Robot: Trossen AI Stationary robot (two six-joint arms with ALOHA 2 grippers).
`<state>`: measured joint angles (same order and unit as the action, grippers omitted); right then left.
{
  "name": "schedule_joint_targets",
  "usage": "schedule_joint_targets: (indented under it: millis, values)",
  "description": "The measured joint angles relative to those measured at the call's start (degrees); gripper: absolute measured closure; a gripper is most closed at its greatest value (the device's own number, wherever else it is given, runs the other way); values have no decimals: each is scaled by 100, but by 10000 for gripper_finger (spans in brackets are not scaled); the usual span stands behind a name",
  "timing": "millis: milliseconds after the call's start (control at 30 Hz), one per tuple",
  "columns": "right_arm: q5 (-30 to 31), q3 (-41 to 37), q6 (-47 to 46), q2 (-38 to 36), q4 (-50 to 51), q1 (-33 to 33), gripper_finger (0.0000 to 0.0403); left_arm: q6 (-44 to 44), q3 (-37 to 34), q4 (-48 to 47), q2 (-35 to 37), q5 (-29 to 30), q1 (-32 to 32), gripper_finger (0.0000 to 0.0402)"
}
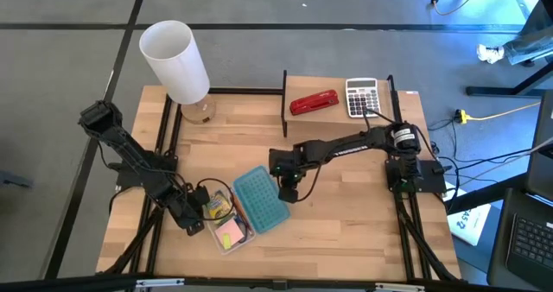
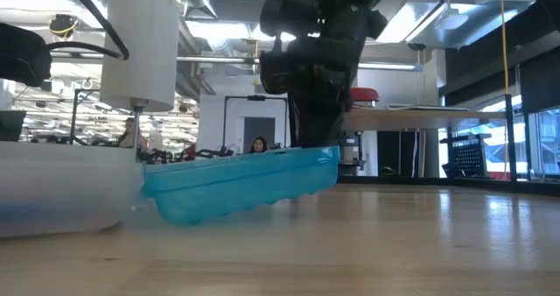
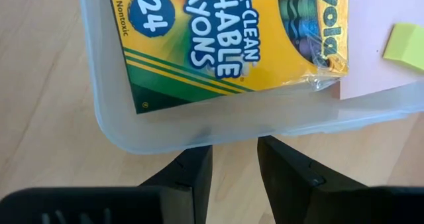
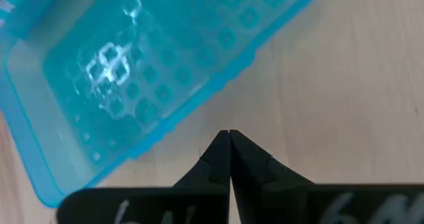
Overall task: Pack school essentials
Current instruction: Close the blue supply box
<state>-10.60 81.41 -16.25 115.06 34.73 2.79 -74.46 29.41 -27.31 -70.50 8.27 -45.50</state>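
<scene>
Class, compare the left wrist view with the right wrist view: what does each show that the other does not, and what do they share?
Only the left wrist view shows the crayon box lying in the clear plastic bin, beside a pink sticky-note pad with a yellow note on it, and the left gripper slightly open just outside the bin's wall.

Only the right wrist view shows the blue plastic lid with its grid pattern, and the right gripper shut and empty beside it.

Both show the wooden table and a pair of dark fingers.
</scene>
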Motion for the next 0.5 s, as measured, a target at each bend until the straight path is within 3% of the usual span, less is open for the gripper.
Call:
schedule_joint_targets:
  millis: [500]
  values:
    - [-181,-339,146,55,-1097,28,398,4,0,-5,0,8,0,288]
